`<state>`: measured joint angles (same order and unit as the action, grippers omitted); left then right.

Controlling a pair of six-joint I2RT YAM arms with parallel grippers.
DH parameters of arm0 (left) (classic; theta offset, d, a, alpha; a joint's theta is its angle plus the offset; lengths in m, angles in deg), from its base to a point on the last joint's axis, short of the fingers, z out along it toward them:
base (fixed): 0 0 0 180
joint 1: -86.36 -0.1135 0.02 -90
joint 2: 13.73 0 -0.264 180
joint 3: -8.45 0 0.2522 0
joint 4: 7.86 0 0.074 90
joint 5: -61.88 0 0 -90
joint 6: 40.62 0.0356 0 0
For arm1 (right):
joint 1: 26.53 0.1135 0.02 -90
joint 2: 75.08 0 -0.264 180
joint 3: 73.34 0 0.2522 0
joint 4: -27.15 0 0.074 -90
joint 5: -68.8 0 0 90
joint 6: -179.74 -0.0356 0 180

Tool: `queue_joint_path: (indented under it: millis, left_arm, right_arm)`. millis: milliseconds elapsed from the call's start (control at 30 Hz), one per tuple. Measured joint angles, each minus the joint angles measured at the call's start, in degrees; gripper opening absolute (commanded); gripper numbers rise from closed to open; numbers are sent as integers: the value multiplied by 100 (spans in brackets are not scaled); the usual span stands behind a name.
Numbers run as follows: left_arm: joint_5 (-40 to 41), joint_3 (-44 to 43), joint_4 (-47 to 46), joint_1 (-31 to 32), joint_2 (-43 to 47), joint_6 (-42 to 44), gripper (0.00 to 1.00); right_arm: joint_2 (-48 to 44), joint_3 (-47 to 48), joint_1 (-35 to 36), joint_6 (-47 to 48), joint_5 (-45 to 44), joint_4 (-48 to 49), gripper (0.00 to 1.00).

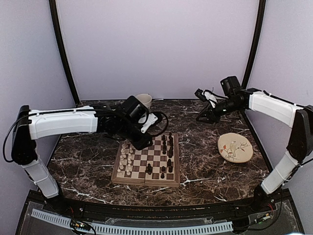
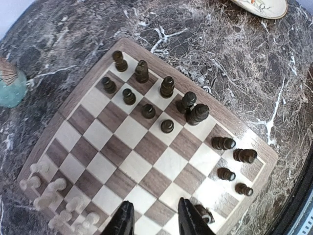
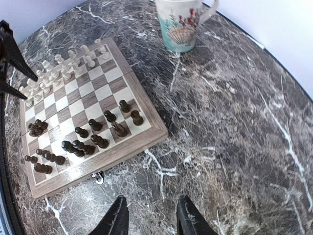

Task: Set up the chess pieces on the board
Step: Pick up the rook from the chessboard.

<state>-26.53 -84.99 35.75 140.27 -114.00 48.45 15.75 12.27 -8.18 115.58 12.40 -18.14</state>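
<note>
Two sets of jaws are shown parted and empty: left gripper over the chessboard, right gripper over the marble table.

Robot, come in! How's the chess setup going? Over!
Left jaws open, empty, over board. Right jaws open, empty, over table. Some dark pieces lying down. Cup, plate clear of board.
</note>
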Motion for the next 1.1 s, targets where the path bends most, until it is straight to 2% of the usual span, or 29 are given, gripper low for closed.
queue_joint_path:
  millis: [167, 300, 367, 600, 800, 1100]
  left_arm:
    - [334, 894, -140, -15, 1231, -188, 37]
    - [431, 1604, -254, -127, 1687, -380, 37]
    - [459, 1952, -297, -221, 1823, -487, 38]
    - [494, 2669, -321, -750, 2551, -750, 40]
    - [601, 2900, -350, -1038, 3174, -863, 41]
    - [621, 3062, -457, -1043, 3226, -881, 41]
  right_arm:
    - [-7, 590, 1073, 264, -393, -389, 32]
    - [234, 1051, 1996, 439, -612, -741, 32]
    - [533, 1305, 2553, 522, -769, -892, 31]
    - [1572, 1687, 3663, 570, -1451, -1108, 32]
    - [2203, 1945, 4271, 623, -1827, -1379, 34]
    - [2490, 2361, 4387, 647, -2094, -1526, 35]
